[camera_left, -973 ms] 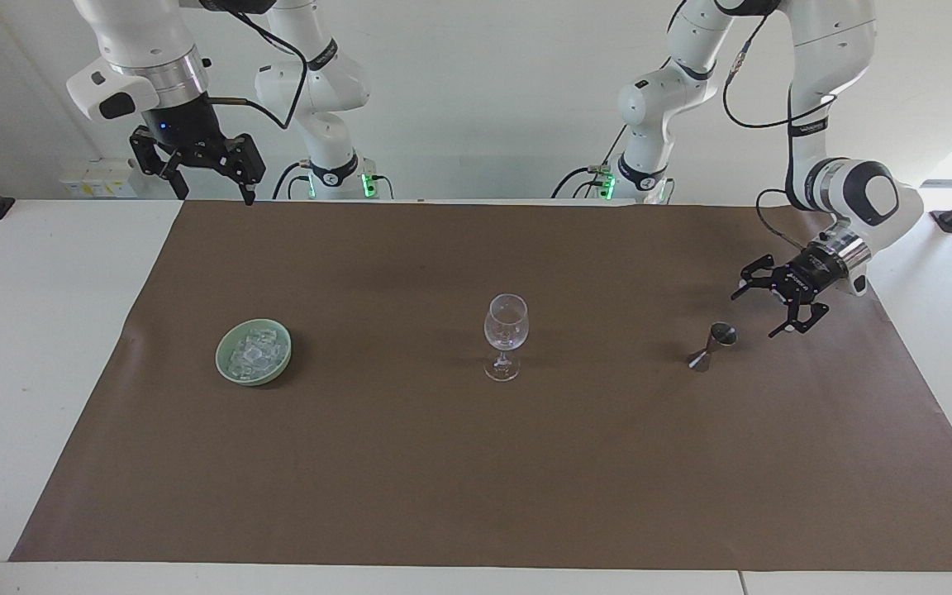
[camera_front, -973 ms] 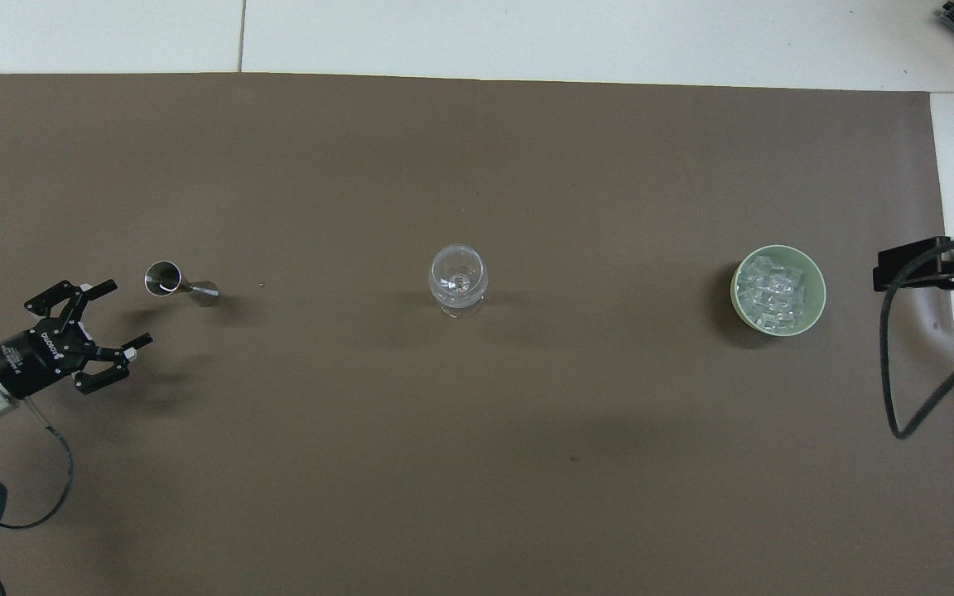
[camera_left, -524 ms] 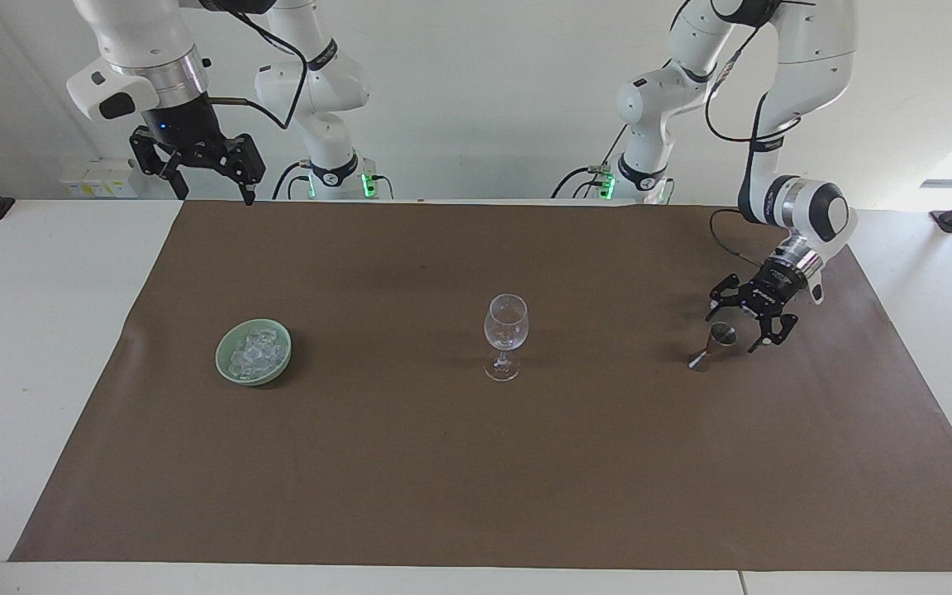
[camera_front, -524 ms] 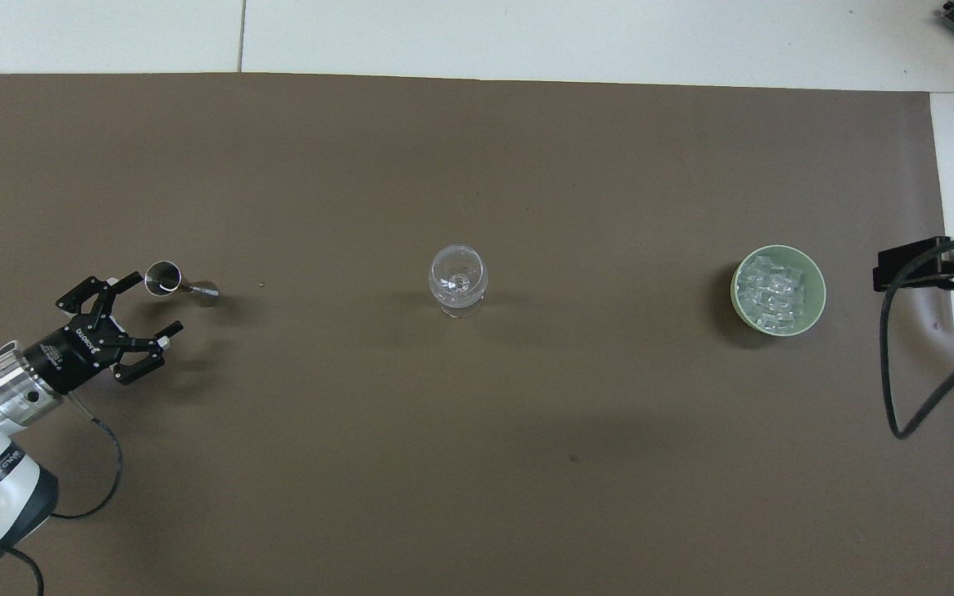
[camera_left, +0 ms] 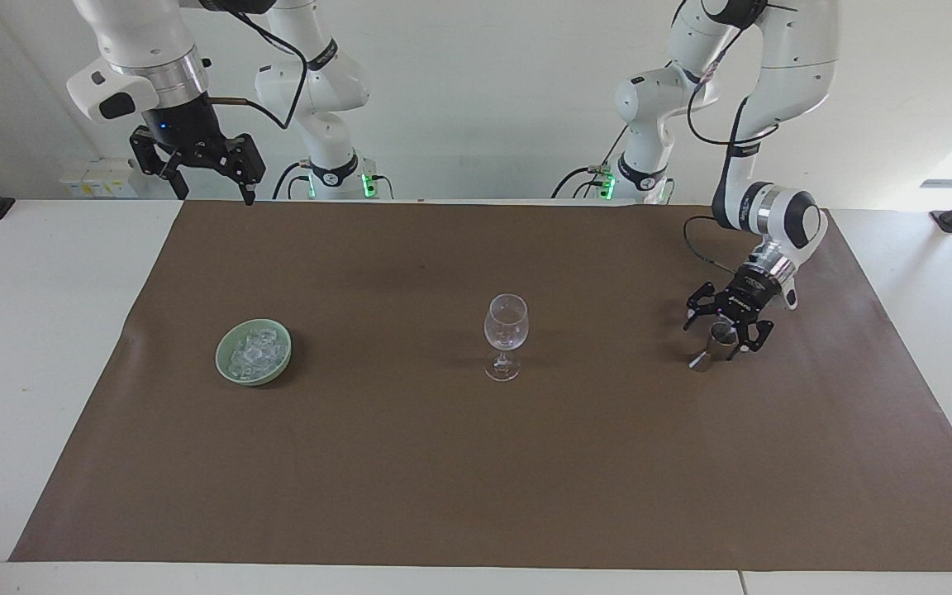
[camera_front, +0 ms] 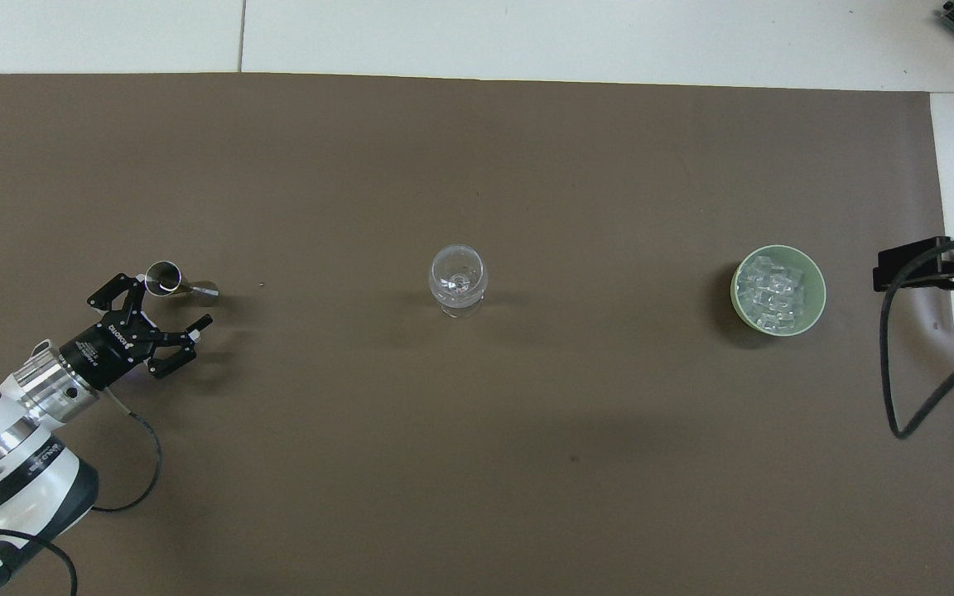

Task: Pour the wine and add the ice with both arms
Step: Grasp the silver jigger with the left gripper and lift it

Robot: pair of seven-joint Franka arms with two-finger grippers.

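My left hand (camera_left: 722, 328) has come down over the last second, open, around the small steel hourglass-shaped jigger (camera_left: 714, 342) at the clear stemmed wine glass's (camera_left: 506, 335) three o'clock; grasp next, I judge. Glassy ice chunks (camera_left: 254, 350) sit in the pale green bowl (camera_left: 224, 368) at nine. My right hand (camera_left: 205, 171) waits aloft, open.

you can't tell if the left gripper (camera_left: 721, 332) touches the jigger (camera_left: 712, 345): its fingers straddle the cup in the facing view and hide part of it. the right gripper (camera_left: 213, 196) is mostly cut off at the overhead pic's edge (only a black bit w/ cable shows there). both arms' upper links run off the top of the facing view. the ice (camera_front: 773, 289) in the green bowl (camera_front: 738, 300) is too small to count. wine glass (camera_left: 506, 331) contents: can't tell.
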